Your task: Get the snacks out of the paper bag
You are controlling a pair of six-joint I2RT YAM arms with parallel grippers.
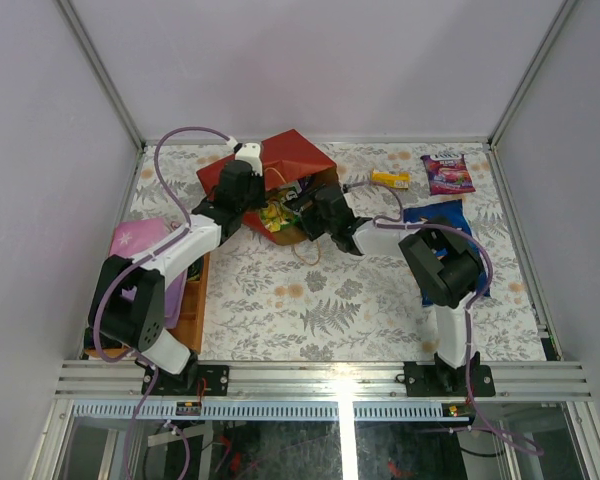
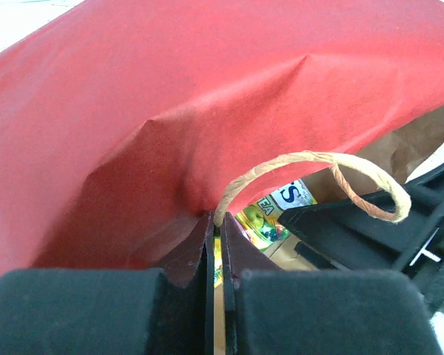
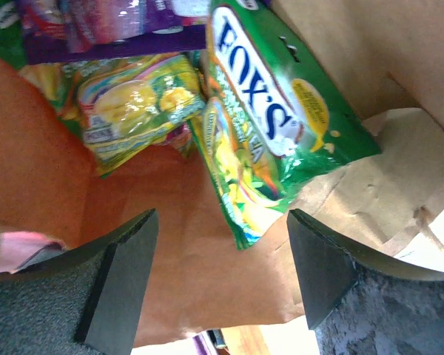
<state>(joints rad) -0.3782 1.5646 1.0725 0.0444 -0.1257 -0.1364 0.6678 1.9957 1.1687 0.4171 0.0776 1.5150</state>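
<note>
L claw [image 2: 216, 231] was clamped fully shut on the cord handle of the red paper carrier bag w/ brown kraft lining [image 2: 170, 111]. The handle was pinched betw. its fingers, propping the mouth open. The twisted tan cord handle [image 2: 320, 164] looped out from betw. its fingertips.

R claw [image 3: 219, 220] was inside the mouth, jaws spread wide, holding nothing. The lower corner of the glossy green FOX'S packet [image 3: 281, 111] sat betw. the pads, apparently touching neither. Beyond it lay a yellow-green fruit-print packet [image 3: 133, 100] and a purple-edged packet [image 3: 107, 33], all on the bag's inner wall.

From above, the bag lay on its side at the far middle of the floral tabletop [image 1: 280, 310]. Already out, to the R: a purple-pink packet [image 1: 447, 173], a small orange-yellow packet [image 1: 390, 179] and a big blue crisp bag [image 1: 438, 214], partly under the R arm.

Risks, as I judged them:
- Closing on only that corner could let the slick film slide out.
- Going deeper could trap kraft paper w/ the packet, so a pull would drag the whole bag or rip it from the L pinch.
- The neighbouring packets overlapped and might come out too, or spill.
- The cord handle could snag the R claw on exit.
- The L pinch was on the thin cord handle, so a slip would collapse the mouth.
</note>
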